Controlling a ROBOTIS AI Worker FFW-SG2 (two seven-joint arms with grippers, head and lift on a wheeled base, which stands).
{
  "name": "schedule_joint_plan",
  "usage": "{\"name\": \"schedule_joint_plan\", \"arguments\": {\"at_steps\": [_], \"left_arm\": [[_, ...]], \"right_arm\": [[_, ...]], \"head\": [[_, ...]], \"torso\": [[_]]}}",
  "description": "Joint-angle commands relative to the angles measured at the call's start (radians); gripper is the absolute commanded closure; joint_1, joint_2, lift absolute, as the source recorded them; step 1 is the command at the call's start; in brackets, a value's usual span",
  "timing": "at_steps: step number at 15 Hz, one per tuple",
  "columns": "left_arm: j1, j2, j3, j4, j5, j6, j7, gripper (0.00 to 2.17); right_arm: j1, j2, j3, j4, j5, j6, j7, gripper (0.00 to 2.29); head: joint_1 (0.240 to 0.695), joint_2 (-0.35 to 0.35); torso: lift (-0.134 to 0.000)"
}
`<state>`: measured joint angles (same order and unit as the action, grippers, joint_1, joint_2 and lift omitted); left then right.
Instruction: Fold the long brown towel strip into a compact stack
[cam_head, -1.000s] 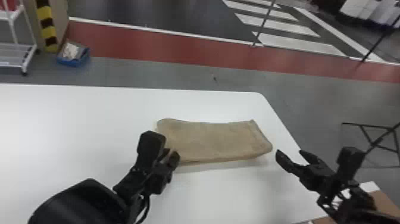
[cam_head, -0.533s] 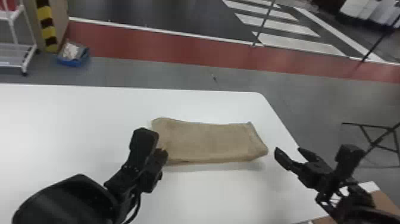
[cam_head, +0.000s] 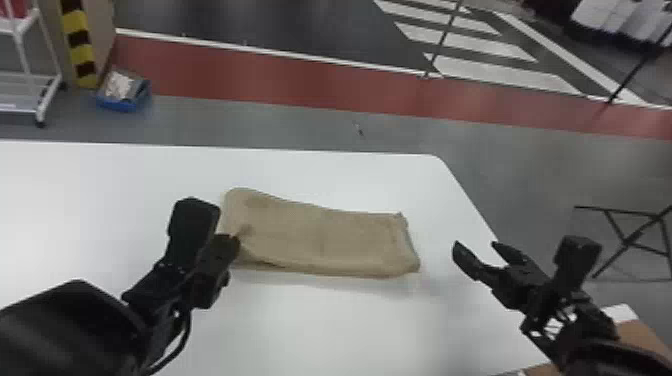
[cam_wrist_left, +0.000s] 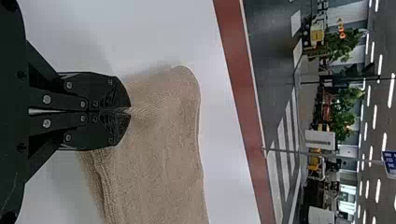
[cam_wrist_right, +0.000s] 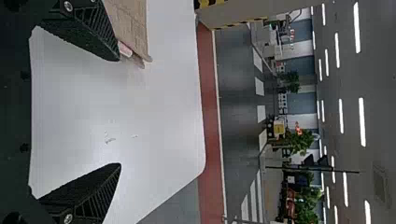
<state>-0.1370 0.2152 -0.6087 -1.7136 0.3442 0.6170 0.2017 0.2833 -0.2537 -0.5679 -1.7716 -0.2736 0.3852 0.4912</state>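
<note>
Towel strip (cam_head: 320, 240) on white surface (cam_head: 310, 330); left fingers (cam_wrist_left: 109, 93) pinch its left end; right fingers (cam_head: 469, 262) spread, just off its right end; one-sided pull could skew it, nothing pinning that end; shallow pinch may slip.

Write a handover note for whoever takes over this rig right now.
Left end effector: shut on the near-left part of the brown towel strip, pinching a crease into it.
Right end effector: open and empty, off the towel's right end.
Towel: lying lengthwise left to right on the white table.
Done: layers show along its edge, so some folding appears made; how many folds, I cannot tell.
Left: it is longer than wide, so probably another fold across, then release and flatten.
</note>
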Motion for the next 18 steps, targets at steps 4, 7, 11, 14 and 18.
{"name": "schedule_joint_plan", "arguments": {"at_steps": [4,7,11,14,18], "left_arm": [[0.105,0.056,0.125,-0.146,0.001,0.073,-0.001,1.44],[0.195,0.069,0.202,-0.278,0.002,0.152,-0.001,1.44],[0.231,0.073,0.198,-0.331,-0.010,0.217,0.001,1.43],[0.223,0.073,0.195,-0.333,-0.010,0.223,-0.010,0.60],[0.281,0.075,0.253,-0.495,0.002,0.217,-0.001,0.07]], "right_arm": [[-0.027,0.001,0.026,0.000,0.014,0.004,-0.003,0.08],[-0.053,0.001,0.057,0.001,0.025,0.010,-0.013,0.08],[-0.065,0.007,0.083,-0.005,0.037,0.028,-0.016,0.08],[-0.062,0.011,0.085,-0.025,0.034,0.062,-0.016,0.08],[-0.056,0.030,0.082,-0.081,0.001,0.130,-0.014,0.08]], "head": [[0.695,-0.350],[0.695,-0.350],[0.695,-0.350],[0.695,-0.350],[0.695,-0.350]], "torso": [[-0.125],[-0.125],[-0.125],[-0.125],[-0.125]]}}
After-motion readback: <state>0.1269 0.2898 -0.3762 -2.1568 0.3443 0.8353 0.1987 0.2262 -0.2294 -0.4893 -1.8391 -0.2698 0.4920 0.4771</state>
